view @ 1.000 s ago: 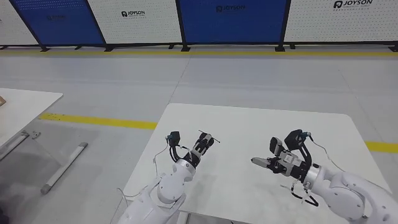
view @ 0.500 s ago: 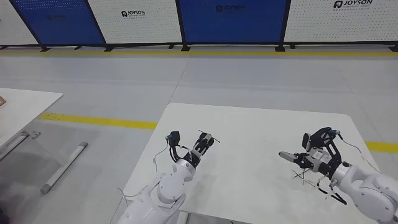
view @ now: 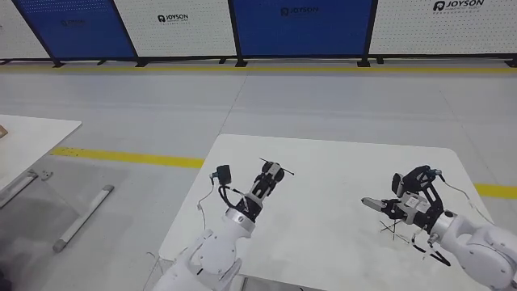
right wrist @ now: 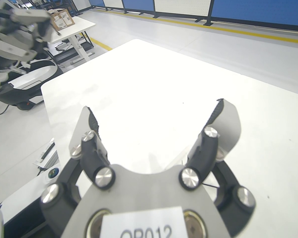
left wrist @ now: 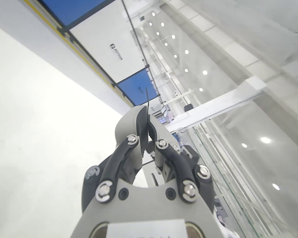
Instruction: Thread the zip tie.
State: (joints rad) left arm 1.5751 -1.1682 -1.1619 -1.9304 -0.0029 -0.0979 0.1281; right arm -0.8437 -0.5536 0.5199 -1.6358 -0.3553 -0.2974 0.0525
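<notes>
**Top view.** My left gripper (view: 272, 173) has just edged up and toward the far edge of the worktop (view: 323, 158). That is a small shift from half a second ago, and it carries the zip tie (view: 277, 166) along. The tie sits crosswise at the fingertips, above the worktop's left half. My right gripper (view: 371, 204) has not budged in that half second. A full second ago it hung nearer the middle, so it has backed off toward the right edge. The two grippers are now well apart. I judge that threading hasn't begun, because the tie's tail and head still have to be brought together.

**Left wrist view.** The fingers are pressed together on the tie, and a thin black strip pokes out past the tips. I can't make out the tie's head from here.

**Right wrist view.** The fingers stand wide apart with nothing between them, above bare worktop. I'd say this hand must come back in before any feeding of the tail can happen.
</notes>
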